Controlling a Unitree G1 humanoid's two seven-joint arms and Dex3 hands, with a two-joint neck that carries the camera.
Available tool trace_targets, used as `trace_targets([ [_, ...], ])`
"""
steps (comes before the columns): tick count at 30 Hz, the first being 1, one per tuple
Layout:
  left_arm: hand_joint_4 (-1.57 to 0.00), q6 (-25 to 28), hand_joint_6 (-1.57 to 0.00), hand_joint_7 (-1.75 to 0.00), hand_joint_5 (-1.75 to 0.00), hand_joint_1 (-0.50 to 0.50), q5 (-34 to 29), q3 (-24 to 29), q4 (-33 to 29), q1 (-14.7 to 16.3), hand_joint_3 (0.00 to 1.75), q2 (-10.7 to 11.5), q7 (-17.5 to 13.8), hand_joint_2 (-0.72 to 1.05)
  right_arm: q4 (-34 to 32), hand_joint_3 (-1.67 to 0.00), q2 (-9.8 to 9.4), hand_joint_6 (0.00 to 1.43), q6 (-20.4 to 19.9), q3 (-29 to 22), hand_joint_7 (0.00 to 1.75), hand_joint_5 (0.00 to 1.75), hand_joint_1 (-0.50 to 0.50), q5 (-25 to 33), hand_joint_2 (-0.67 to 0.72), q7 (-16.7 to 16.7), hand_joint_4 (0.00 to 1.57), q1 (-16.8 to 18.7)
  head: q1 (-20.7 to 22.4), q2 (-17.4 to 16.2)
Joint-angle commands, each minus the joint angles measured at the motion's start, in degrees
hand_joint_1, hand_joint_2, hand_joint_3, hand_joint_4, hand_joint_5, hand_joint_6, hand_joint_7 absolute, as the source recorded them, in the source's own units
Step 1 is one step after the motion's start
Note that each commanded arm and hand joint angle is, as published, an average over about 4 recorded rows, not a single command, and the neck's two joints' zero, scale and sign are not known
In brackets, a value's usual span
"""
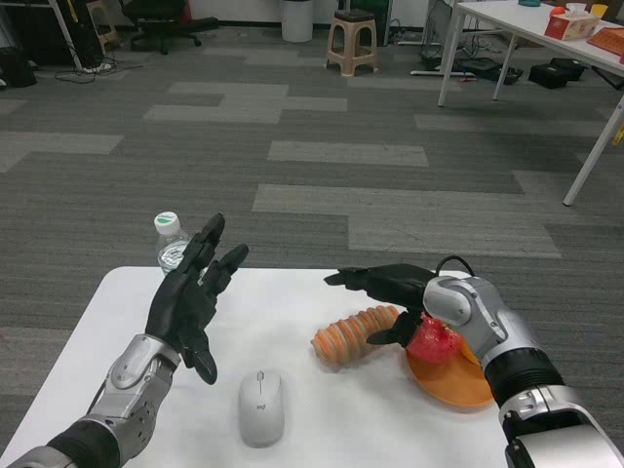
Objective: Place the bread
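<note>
Reaching stage: right hand (390, 288) spread over the bread (357, 334), fingers apart, no firm grasp visible. Bread lying on the table just left of the plate (458, 385). Left hand (190, 297) open, empty, far left of plate; next, probably, the right hand closing on the bread and lifting toward the plate.
</note>
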Motion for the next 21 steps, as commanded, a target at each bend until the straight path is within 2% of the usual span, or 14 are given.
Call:
trace_targets([
  [1,0.0,-0.24,0.0,0.0,-0.41,0.5,-0.05,-0.16,-0.03,-0.62,0.09,0.49,-0.21,-0.64,-1.32,-0.97,0.11,0.0,0.87,-0.77,0.0,0.1,-0.46,3.01,-0.48,0.44,0.0,0.88,-0.01,0.0],
  [4,0.0,-0.24,0.0,0.0,-0.41,0.5,-0.05,-0.16,-0.03,-0.62,0.04,0.53,-0.21,-0.64,-2.5,-1.03,0.35,0.0,1.95,-0.72,0.0,0.1,-0.46,6.68,-0.48,0.44,0.0,1.65,-0.01,0.0],
  [10,0.0,-0.24,0.0,0.0,-0.41,0.5,-0.05,-0.12,-0.03,-0.62,0.09,0.53,-0.19,-0.64,-6.39,-0.95,1.71,0.0,5.14,-0.24,0.0,0.1,-0.46,19.84,-0.49,0.2,0.0,4.19,0.11,-0.03],
  [12,0.0,-0.24,0.0,0.0,-0.41,0.5,-0.05,-0.12,-0.03,-0.6,0.09,0.53,-0.17,-0.64,-7.38,-0.87,2.37,0.0,5.79,-0.22,0.0,0.1,-0.46,24.32,-0.48,-0.44,0.0,5.01,0.17,-0.05],
  [14,0.0,-0.24,0.0,0.0,-0.41,0.5,-0.05,-0.1,-0.03,-0.55,0.09,0.53,-0.17,-0.64,-8.33,-0.56,3.1,0.0,6.3,-0.18,0.0,0.05,-0.46,28.91,-0.29,-1.76,0.0,5.95,0.11,0.01],
  [16,0.0,-0.24,0.0,0.0,-0.41,0.5,-0.05,-0.08,-0.03,-0.53,0.09,0.53,-0.17,-0.64,-9.09,-0.28,3.8,0.0,6.61,-0.11,0.0,0.0,-0.46,33.18,-0.03,-3.71,0.0,6.94,0.12,0.03],
  [21,0.0,-0.24,0.0,0.0,-0.41,0.5,-0.01,-0.03,-0.03,-0.53,0.09,0.49,-0.17,-0.64,-10.15,-0.16,5.67,0.0,8.06,-0.2,0.0,0.0,-0.46,42.05,0.22,-7.87,0.0,8.94,0.4,0.32],
])
